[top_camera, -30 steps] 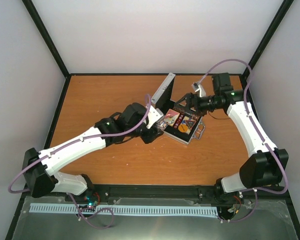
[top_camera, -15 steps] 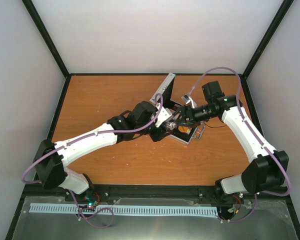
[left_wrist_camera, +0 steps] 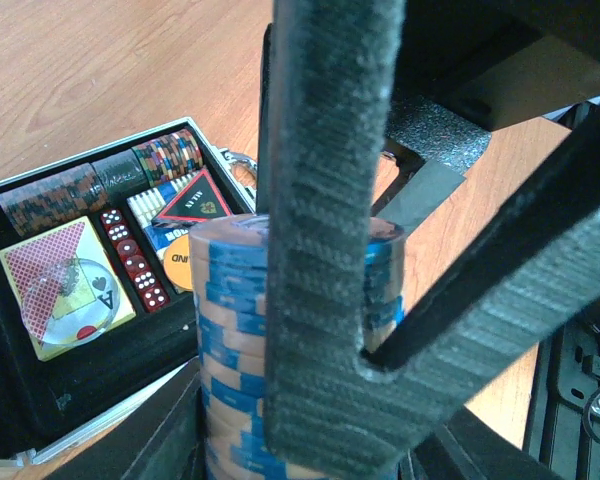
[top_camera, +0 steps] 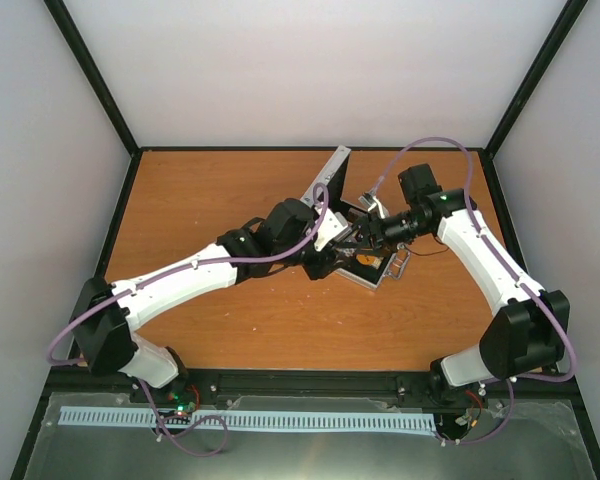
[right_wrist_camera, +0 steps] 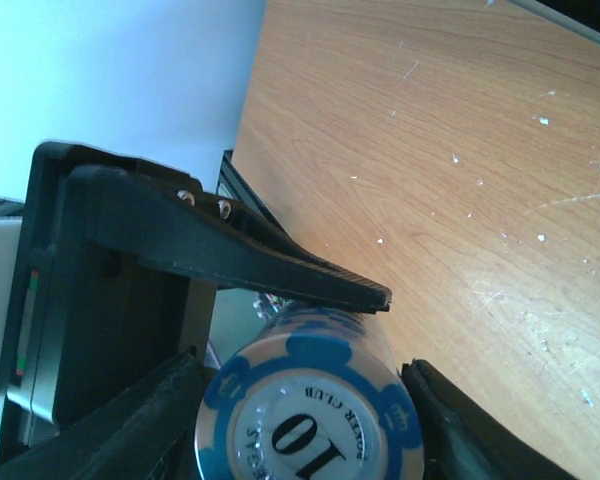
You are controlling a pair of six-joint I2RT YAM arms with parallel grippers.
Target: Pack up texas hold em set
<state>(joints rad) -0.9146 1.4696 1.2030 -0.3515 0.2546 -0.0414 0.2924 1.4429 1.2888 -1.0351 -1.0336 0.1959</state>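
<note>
Blue chip stack (left_wrist_camera: 230, 320) clamped between left gripper (left_wrist_camera: 310, 450) fingers (left_wrist_camera: 165, 440); right gripper (right_wrist_camera: 302, 368) fingers (right_wrist_camera: 140, 420) flank it, perhaps gripping.

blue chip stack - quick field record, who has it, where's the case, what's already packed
blue chip stack: tilted over, not yet packed
left hand: shut on the stack
right hand: fingers either side of the stack, contact unclear
case: open, lid up
inside: chip stacks, card deck, red dice, triangle, orange disc
</note>
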